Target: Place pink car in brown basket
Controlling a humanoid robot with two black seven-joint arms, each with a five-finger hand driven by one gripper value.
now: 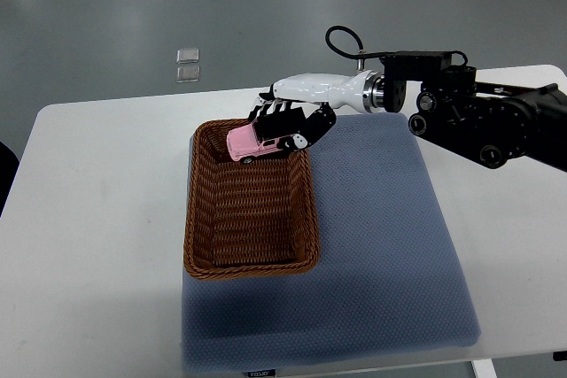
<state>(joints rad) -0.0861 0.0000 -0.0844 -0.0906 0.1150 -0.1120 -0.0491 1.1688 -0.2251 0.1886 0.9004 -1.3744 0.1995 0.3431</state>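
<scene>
White table point(97, 219) filling most of the frame, blue mat point(390, 254) lower right, brown basket point(252, 210) just left of centre. Right hand point(297, 117) reaching in from the right edge, fingers curled round the pink car point(259, 142) above the basket's top end. Looks like the drop-off step. Next up, probably: lower a touch, then loosen the fingers.

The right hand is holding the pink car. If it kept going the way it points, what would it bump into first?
The right hand points toward the picture's left, holding the pink car over the brown basket. Going straight on, it would probably meet the basket's far-left rim first, or pass above it onto the white table; height is unclear.
</scene>
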